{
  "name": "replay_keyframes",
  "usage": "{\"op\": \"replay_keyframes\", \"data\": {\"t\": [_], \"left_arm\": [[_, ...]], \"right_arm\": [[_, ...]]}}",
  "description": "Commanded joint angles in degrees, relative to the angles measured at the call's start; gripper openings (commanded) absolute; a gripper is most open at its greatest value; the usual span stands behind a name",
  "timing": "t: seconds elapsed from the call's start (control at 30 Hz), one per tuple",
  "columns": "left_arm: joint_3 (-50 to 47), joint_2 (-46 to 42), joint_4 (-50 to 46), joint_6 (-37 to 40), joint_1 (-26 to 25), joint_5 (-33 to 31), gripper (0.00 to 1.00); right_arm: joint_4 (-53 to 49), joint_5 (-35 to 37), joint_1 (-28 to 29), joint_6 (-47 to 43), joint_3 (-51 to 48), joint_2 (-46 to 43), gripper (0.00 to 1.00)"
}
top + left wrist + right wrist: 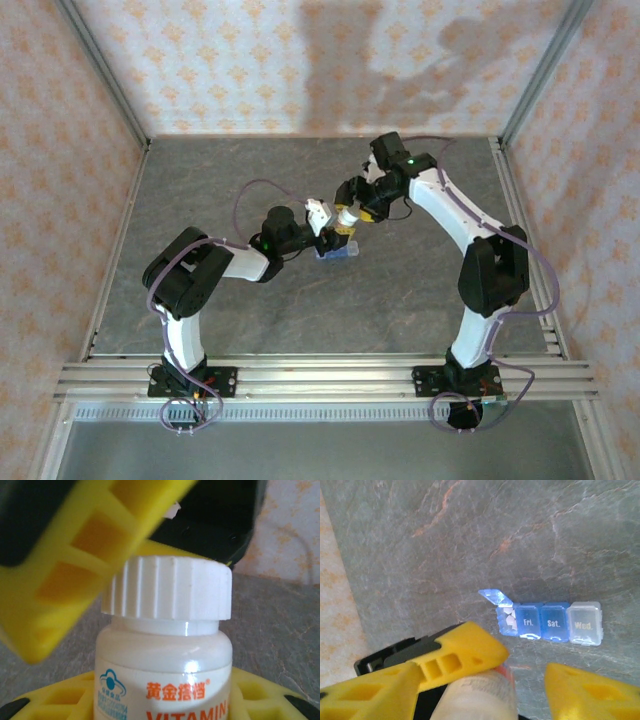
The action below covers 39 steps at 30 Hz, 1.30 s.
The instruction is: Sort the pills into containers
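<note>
My left gripper (pixel 162 700) is shut on a white vitamin bottle (pixel 165 665), its ribbed white cap (pixel 167 587) on and pointing up. In the top view the bottle (pixel 318 212) hangs just above the table's middle. My right gripper (pixel 482 680) is open, its yellow fingers (pixel 590 695) wide apart either side of the bottle's top; one of those fingers (pixel 75 555) is next to the cap. The blue pill organizer (pixel 547 622) lies on the table below. Its leftmost lid stands open over white pills (pixel 509 619). The "Fri.", "Sat." and clear "Wed." lids are shut.
The grey stone-patterned table (pixel 200 200) is walled by patterned panels on three sides. An aluminium rail (pixel 320 375) carries both arm bases at the near edge. The organizer (pixel 340 253) sits directly under the two grippers.
</note>
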Motion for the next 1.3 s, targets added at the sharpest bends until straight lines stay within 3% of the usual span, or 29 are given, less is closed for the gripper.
{"op": "replay_keyframes", "data": {"t": [0.0,0.17,0.3,0.53,0.9,1.1,1.27], "left_arm": [[0.6,-1.8,5.6,-0.6,-0.2,0.7,0.0],[0.2,-1.7,6.5,-1.5,-0.3,0.9,0.0],[0.0,-2.0,6.7,-1.9,-0.2,1.5,0.0],[1.0,-2.2,6.7,-4.6,0.0,4.7,0.0],[2.7,-1.2,6.7,-7.0,0.0,6.3,0.0],[2.8,-1.4,6.4,-7.0,0.0,6.6,0.0],[2.7,-1.7,6.2,-7.0,-0.1,6.7,0.0]], "right_arm": [[-0.6,1.8,-2.4,-0.3,1.6,-5.1,0.76],[1.9,1.0,-4.9,-0.5,-1.7,-10.5,0.85],[3.8,0.2,-5.8,-3.7,-3.8,-13.3,0.84],[-0.1,-2.0,-5.4,-20.7,-4.6,-15.0,0.81],[-3.3,-3.8,-1.6,-24.7,-2.5,-11.5,0.81],[-3.2,-3.3,-1.1,-24.5,-2.3,-9.8,0.72],[-2.7,-3.6,-1.1,-23.8,-2.2,-9.1,0.56]]}}
